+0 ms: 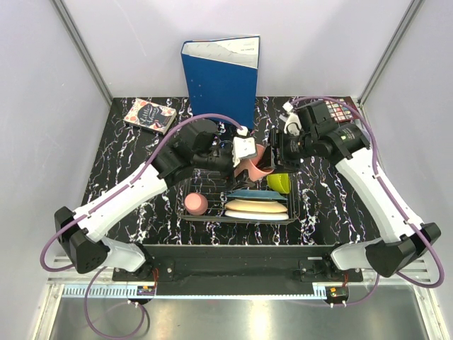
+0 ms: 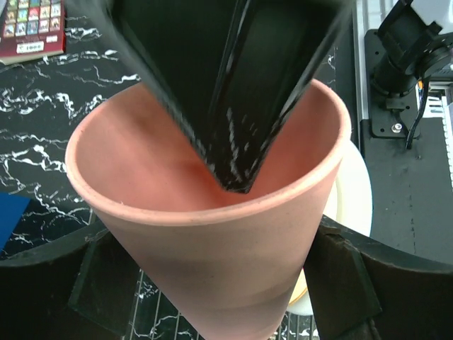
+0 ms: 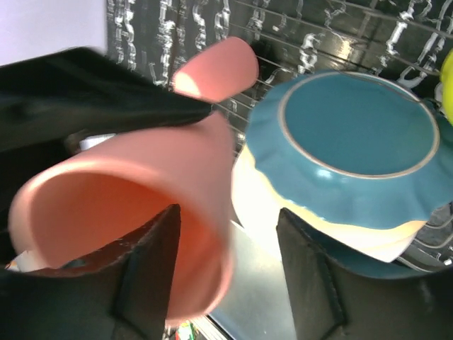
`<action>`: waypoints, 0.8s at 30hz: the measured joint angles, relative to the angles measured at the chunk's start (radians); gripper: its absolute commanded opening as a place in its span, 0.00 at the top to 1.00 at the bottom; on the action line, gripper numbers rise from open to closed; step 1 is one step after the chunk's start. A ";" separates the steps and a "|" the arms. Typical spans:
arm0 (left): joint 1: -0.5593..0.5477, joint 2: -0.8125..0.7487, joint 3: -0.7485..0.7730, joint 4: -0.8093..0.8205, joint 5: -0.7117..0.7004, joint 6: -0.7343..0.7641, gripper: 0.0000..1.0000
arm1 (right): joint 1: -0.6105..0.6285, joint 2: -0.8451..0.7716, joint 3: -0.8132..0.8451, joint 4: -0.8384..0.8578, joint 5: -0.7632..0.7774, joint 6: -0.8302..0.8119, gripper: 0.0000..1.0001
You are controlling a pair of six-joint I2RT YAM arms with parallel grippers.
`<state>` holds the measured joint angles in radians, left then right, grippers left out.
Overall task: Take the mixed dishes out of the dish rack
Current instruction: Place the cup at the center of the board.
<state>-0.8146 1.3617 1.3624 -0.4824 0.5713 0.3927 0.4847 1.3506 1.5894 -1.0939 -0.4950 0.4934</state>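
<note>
Left pincer (image 2: pixel 223 287) grips the pink cup (image 2: pixel 141 170), held over the rack (image 1: pixel 212 219). Right pincer (image 3: pixel 226 234) stands wide, one finger inside the cup's mouth, one outside.

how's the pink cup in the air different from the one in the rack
The lifted pink cup is tilted and gripped by the left claw; the other pink cup rests untouched at the left of the rack. The right claw reaches into the lifted cup, not the other. Both are the same pink.
</note>
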 measured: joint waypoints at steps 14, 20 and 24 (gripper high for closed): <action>-0.028 -0.033 -0.022 0.117 -0.183 -0.088 0.01 | 0.018 0.003 0.100 0.000 0.210 0.011 1.00; 0.004 -0.151 -0.072 0.159 -0.605 -0.408 0.01 | -0.134 0.015 0.344 -0.064 0.457 -0.001 1.00; 0.018 -0.151 0.005 0.019 -0.763 -0.650 0.01 | -0.256 0.054 0.428 -0.099 0.616 0.017 1.00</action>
<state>-0.7971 1.2102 1.3670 -0.4633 -0.1913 -0.2569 0.2291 1.4048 2.0171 -1.1931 0.1215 0.5102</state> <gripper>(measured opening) 0.984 0.079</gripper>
